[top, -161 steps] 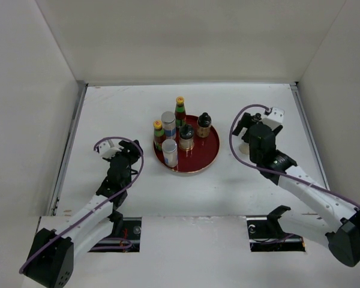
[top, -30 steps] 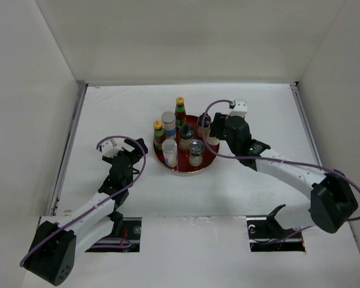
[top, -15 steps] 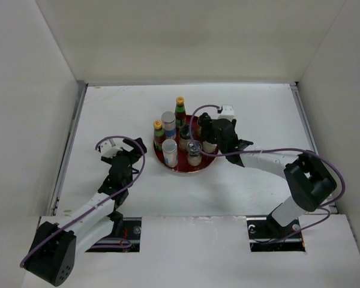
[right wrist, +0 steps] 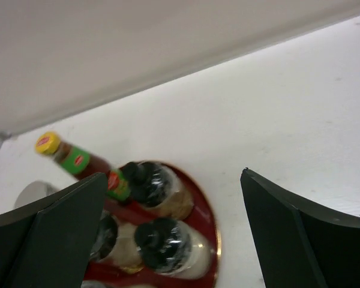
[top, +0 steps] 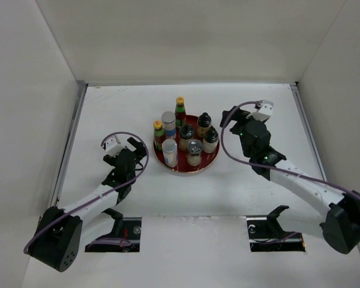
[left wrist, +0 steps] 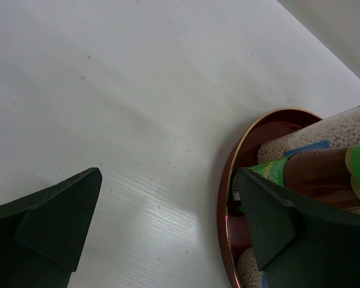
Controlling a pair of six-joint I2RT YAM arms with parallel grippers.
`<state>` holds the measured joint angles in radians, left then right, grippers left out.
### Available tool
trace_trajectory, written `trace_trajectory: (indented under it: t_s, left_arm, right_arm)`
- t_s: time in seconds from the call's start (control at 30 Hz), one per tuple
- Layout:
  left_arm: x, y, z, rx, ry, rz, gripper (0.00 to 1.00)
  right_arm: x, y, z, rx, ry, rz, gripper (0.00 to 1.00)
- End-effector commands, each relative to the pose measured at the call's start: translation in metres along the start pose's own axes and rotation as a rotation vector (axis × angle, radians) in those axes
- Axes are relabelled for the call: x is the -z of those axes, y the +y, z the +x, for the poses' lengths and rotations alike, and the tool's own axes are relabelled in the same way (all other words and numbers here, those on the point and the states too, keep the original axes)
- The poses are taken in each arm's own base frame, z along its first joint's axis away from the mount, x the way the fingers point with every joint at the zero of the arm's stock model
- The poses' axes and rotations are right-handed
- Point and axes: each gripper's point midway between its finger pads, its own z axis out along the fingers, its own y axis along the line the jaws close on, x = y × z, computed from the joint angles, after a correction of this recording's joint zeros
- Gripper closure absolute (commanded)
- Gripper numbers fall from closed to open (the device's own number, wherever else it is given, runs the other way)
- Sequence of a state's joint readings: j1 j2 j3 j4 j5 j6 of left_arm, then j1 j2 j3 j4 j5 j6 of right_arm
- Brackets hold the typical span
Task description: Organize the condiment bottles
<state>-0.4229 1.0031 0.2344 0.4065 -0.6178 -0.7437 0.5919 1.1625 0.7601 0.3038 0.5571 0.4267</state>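
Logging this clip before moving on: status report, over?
Left gripper open, empty, left of the red plate. Right gripper open, empty, right of the plate. Eight condiment bottles upright on the plate. Nothing in the way.

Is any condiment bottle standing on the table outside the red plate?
No, in the top view all the condiment bottles stand inside the rim of the red plate.

Right gripper: I've opened it and backed it off right | round red plate: gained silver-topped glass cruet at front, black-capped glass cruet at right | left gripper: nudged nearer the plate
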Motion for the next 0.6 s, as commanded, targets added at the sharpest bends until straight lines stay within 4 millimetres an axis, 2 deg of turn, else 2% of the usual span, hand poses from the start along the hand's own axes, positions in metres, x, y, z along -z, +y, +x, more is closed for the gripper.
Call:
trace_trajectory:
  t_s: [0.0, 0.1, 0.23, 0.47, 0.57]
  left_arm:
    - [-0.004, -0.014, -0.02, 0.036, -0.039, 0.002, 0.0]
    - [-0.002, -0.016, -0.025, 0.037, -0.042, 0.001, 0.0]
    - [-0.002, -0.019, -0.027, 0.025, -0.047, -0.004, 0.0]
    - [0.003, -0.03, -0.03, 0.001, -0.041, 0.013, 0.0]
    - [0.004, -0.032, -0.035, -0.03, -0.05, 0.003, 0.0]
  right_arm:
    - [0.007, -0.044, 0.006, -0.052, -0.037, 0.117, 0.0]
    - [0.014, -0.075, 0.023, -0.113, -0.033, 0.169, 0.0]
    - [0.019, -0.092, 0.036, -0.172, -0.044, 0.193, 0.0]
    - [0.009, -0.083, 0.053, -0.147, -0.001, 0.165, 0.0]
    - [0.009, -0.075, 0.054, -0.138, 0.015, 0.137, 0.0]
